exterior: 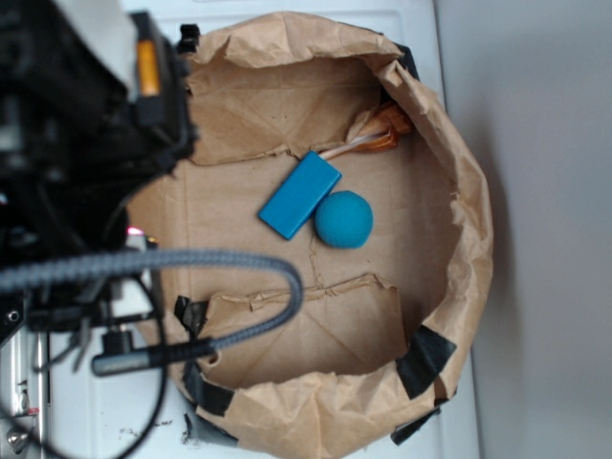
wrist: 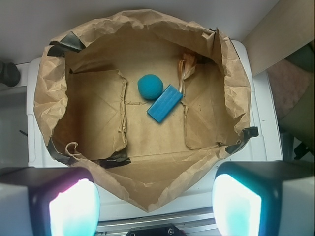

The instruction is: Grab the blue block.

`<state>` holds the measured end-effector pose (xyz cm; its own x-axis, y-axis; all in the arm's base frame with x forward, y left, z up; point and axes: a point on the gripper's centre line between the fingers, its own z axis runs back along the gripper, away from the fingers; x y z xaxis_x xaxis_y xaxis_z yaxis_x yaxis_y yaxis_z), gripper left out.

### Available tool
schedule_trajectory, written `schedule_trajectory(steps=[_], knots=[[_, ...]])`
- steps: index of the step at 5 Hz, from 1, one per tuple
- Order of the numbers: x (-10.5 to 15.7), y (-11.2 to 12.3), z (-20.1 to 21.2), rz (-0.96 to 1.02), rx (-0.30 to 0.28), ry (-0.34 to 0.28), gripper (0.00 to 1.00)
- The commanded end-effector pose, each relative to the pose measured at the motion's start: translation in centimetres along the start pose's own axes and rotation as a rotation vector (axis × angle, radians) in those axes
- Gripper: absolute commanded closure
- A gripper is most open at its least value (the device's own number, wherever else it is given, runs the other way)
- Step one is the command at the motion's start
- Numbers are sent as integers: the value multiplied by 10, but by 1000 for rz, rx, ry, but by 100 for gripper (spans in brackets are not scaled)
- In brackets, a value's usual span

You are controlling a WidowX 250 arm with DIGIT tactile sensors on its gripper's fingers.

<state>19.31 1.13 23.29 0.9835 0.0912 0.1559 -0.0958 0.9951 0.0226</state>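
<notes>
The exterior camera is looking straight down from above at the paper bag (exterior: 469, 206), with the arm (exterior: 76, 143) crowding its left side close to the lens. The wrist camera is looking down from higher and farther back, past the gripper (wrist: 156, 204) at its lower edge. Both are sharing the bag floor, block (exterior: 299, 195) and ball (exterior: 344, 219).

A white tabletop (exterior: 411, 29) is showing at twelve o'clock in the exterior view, running down past five o'clock. A plain grey-white surface (exterior: 545, 229) is filling the three o'clock side, with soft shadow lying along it. In the wrist view, pale grey ground (wrist: 147, 6) is stretching across twelve o'clock under even light.
</notes>
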Motion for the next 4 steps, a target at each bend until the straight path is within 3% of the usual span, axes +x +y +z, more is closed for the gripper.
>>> schedule_trajectory(steps=[1,2,3,4], knots=[[6,5,11,20,2,-42,0],[31,11,-26,173,-24,12,0],[38,12,-52,345,-41,52,0],[41,17,-81,473,-10,109,0]])
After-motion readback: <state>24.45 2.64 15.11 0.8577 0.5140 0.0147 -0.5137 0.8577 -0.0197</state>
